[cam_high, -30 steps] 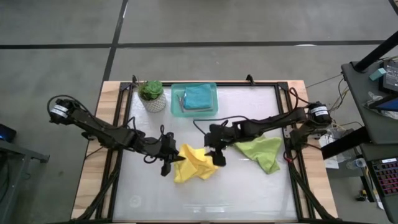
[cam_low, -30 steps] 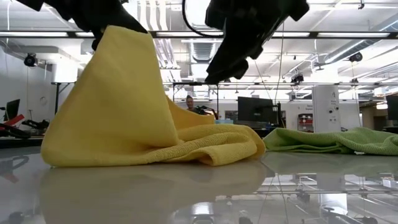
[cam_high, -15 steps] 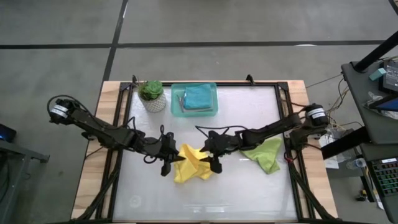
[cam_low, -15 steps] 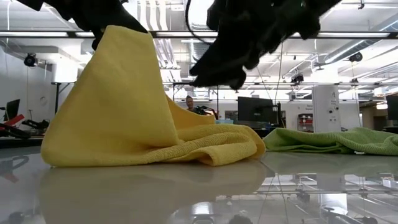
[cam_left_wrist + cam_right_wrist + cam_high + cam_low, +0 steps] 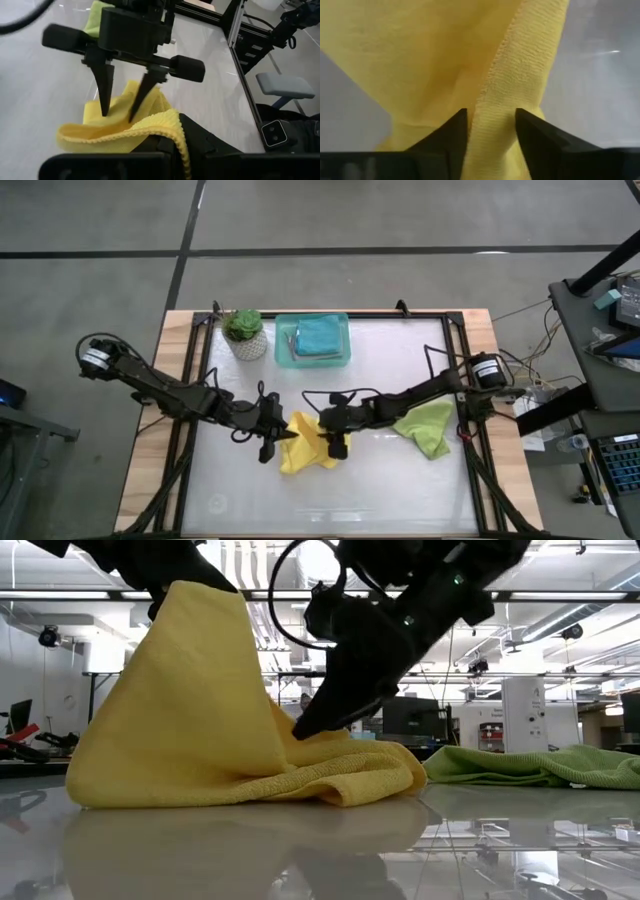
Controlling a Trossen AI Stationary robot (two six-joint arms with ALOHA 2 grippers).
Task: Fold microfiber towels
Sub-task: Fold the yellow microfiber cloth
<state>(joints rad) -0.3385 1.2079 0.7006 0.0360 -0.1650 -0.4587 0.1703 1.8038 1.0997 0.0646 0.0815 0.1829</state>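
The table (image 5: 400, 480) has a glossy white top inside a dark frame. A crumpled yellow towel (image 5: 308, 448) lies near its middle and a lime green towel (image 5: 425, 425) toward the right edge. A teal tray (image 5: 312, 361) and a potted plant (image 5: 243, 333) stand along the far edge.

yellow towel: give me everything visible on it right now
The yellow towel is a soft, nubby cloth with a stitched hem, crumpled rather than flat, near the middle of the white table. The left gripper is shut on one corner and holds it lifted, so the cloth hangs in a peak and spreads into rumpled folds on the table. The right gripper straddles a raised fold from above, one finger on either side, jaws not yet shut. The green towel lies apart from it.
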